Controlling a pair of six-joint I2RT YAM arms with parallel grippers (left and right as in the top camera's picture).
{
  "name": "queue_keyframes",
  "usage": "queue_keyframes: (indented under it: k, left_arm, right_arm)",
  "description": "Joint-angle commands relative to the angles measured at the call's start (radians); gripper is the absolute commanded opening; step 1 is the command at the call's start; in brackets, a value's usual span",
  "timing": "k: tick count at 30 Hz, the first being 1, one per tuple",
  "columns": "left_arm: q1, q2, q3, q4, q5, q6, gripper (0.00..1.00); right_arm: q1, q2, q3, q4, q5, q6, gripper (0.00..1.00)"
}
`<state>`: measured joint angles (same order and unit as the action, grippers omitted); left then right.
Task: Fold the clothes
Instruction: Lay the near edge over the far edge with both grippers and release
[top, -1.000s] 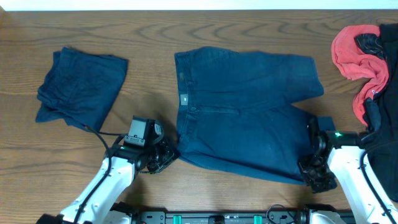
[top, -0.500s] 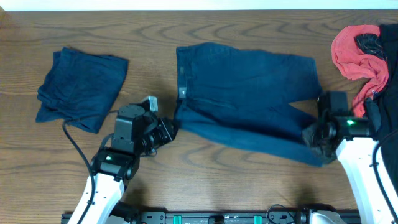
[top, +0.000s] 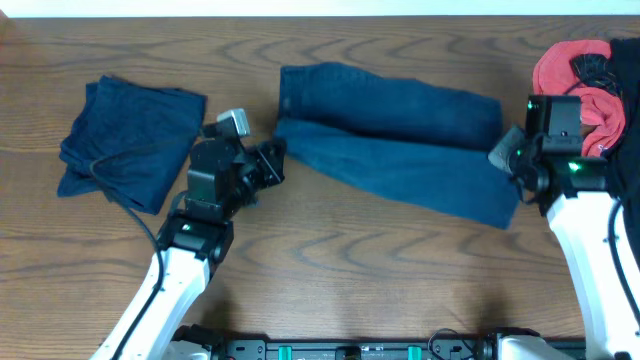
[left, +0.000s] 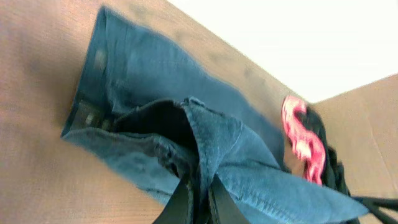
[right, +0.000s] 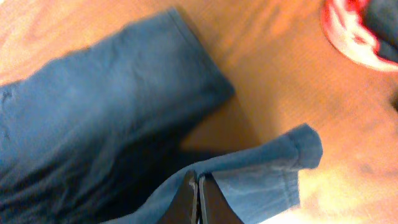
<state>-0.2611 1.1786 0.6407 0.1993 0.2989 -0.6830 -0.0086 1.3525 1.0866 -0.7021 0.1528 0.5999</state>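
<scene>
Dark blue denim shorts (top: 390, 140) lie across the table's middle, their near half lifted and drawn over toward the far half. My left gripper (top: 272, 160) is shut on the waistband corner (left: 199, 180) at the shorts' left end. My right gripper (top: 508, 152) is shut on the leg hem (right: 249, 171) at the right end. Both hold the cloth above the table. A folded dark blue garment (top: 125, 140) lies at the left.
A pile of red and black clothes (top: 585, 85) sits at the far right edge, close behind my right arm; it also shows in the left wrist view (left: 305, 140) and the right wrist view (right: 360, 28). Bare wood table (top: 350, 280) lies in front.
Both grippers have carried the near edge of the shorts up and away from me, toward the far edge. The shorts now show as a narrower, half-folded band.
</scene>
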Motion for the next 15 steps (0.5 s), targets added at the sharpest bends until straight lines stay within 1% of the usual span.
queue_keyframes:
  k: [1, 5, 7, 10, 12, 15]
  left_arm:
    - [0.016, 0.058, 0.027, 0.090, -0.156, 0.014, 0.06]
    - [0.019, 0.170, 0.038, 0.234, -0.163, 0.013, 0.06]
    - [0.025, 0.231, 0.065, 0.256, -0.163, 0.013, 0.06]
    - [0.034, 0.315, 0.133, 0.254, -0.161, 0.024, 0.06]
    - [0.035, 0.360, 0.186, 0.241, -0.159, 0.057, 0.06]
    - [0.035, 0.424, 0.297, 0.151, -0.159, 0.127, 0.06]
  right_arm:
    - [-0.005, 0.045, 0.016, 0.090, 0.086, -0.080, 0.02]
    - [-0.005, 0.092, 0.016, 0.261, 0.086, -0.082, 0.02]
    - [-0.005, 0.121, 0.016, 0.353, 0.081, -0.085, 0.01]
    - [-0.004, 0.157, 0.016, 0.445, 0.060, -0.086, 0.02]
    - [-0.004, 0.180, 0.016, 0.497, 0.043, -0.093, 0.02]
    - [-0.003, 0.217, 0.018, 0.573, 0.033, -0.093, 0.01]
